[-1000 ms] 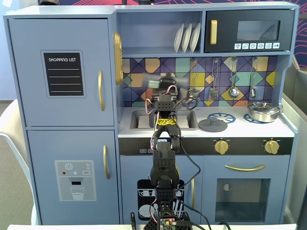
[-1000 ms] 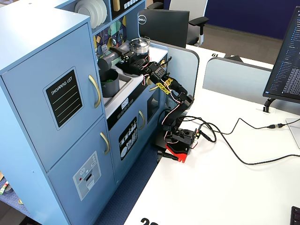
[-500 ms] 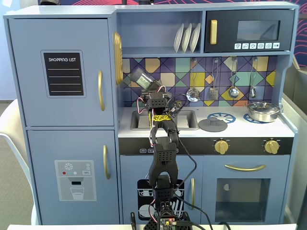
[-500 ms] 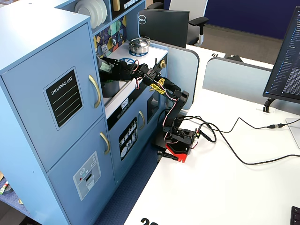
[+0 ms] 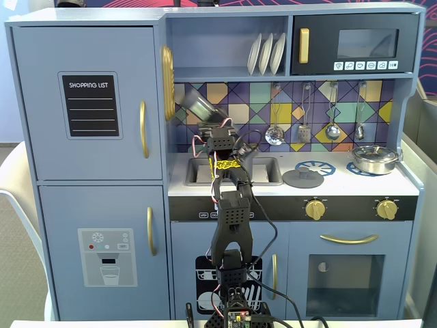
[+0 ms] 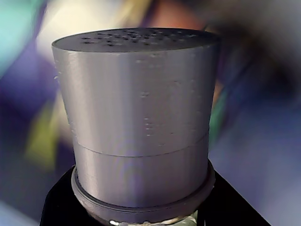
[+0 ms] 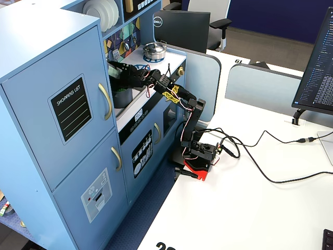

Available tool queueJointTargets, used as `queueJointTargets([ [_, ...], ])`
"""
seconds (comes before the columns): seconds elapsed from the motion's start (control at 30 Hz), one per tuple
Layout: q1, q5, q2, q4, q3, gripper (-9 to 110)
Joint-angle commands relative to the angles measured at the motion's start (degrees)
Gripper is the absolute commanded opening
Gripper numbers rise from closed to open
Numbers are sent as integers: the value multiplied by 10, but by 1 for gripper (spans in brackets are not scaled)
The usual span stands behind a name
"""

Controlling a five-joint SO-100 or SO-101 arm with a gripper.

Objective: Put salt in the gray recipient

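Office desk setup: white desk [image 7: 250,208], Dell monitor [image 7: 179,28], office chair [image 7: 210,15], partition panels [image 7: 260,86], blue toy kitchen [image 5: 89,102].

steel pan [image 5: 374,158], flat lid [image 5: 302,178], plates [image 5: 266,54]

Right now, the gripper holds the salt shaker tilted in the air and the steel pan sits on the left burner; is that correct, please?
Not quite: a fixed view shows the steel pan on the right burner. The gripper does hold the salt shaker tilted.
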Motion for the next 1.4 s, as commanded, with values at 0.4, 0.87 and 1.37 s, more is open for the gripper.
queueJointTargets([
  [0.4,11,18,-4,-17,-63,0],
  [0.87,33,32,-33,124,-83,0],
  [1.37,224,-490,-45,54,-135,0],
])
